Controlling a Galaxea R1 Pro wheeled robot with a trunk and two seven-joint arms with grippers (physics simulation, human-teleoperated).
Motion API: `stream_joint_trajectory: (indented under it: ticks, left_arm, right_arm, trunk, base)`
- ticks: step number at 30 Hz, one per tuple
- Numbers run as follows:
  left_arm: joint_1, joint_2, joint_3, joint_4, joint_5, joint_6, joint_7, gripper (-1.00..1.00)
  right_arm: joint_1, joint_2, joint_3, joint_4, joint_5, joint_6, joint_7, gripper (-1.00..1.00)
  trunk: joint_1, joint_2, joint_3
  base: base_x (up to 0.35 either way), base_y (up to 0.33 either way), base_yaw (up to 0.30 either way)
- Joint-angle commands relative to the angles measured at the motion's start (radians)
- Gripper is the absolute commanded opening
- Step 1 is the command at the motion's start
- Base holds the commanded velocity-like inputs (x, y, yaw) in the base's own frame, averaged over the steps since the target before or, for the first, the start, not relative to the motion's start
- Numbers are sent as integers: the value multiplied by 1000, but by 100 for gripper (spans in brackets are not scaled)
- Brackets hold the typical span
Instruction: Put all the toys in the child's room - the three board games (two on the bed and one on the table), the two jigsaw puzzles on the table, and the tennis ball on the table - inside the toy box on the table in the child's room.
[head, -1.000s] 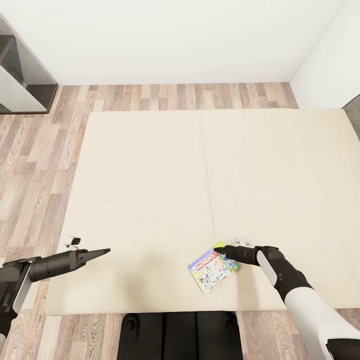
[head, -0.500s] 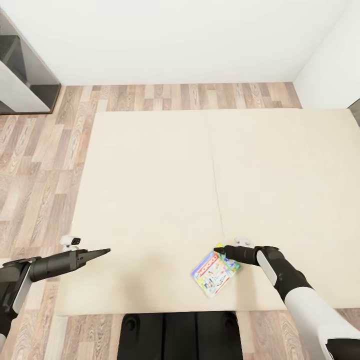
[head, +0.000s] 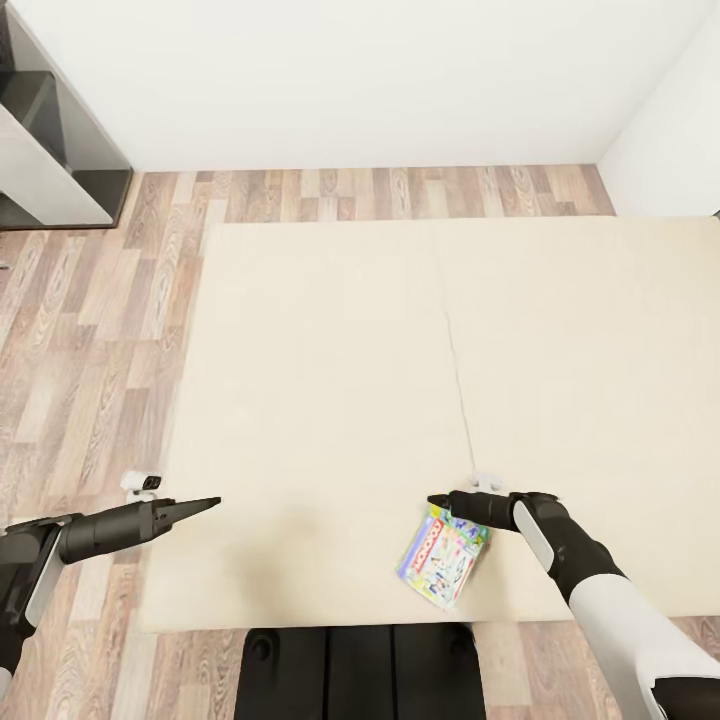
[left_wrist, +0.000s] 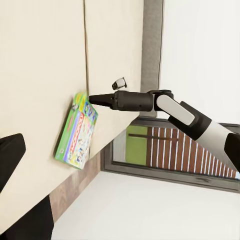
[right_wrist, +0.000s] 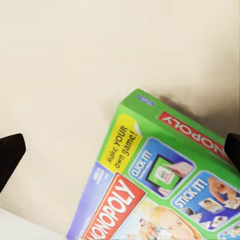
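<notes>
While the flat glossy board game (head: 443, 555) lies on the plain beige bed (head: 330, 380), the right gripper (head: 436, 499) hovers above it, fingers spread; left gripper (head: 212, 501) seems open.

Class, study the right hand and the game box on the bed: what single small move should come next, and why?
Probably lower the right hand onto the game box and straddle its upper edge. The hand sits above that edge on the bed; the wrist view shows its fingers apart either side of the box, not gripping.
</notes>
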Motion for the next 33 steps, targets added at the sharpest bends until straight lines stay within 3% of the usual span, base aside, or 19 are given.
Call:
stream_joint_trajectory:
  ticks: [1,13,33]
  left_arm:
    - [0,0,0,0,0,11,-4,100]
    - [0,0,0,0,0,11,-4,100]
    - [0,0,0,0,0,11,-4,100]
  right_arm:
    - [0,-1,3,-1,-4,5,0,100]
    - [0,-1,3,-1,-4,5,0,100]
    - [-1,-6,1,-3,-5,11,2,100]
  trunk:
    - [1,-2,-1]
    - [1,-2,-1]
    - [1,-2,-1]
  base:
    - [0,201,0]
    - [0,186,0]
    - [0,13,0]
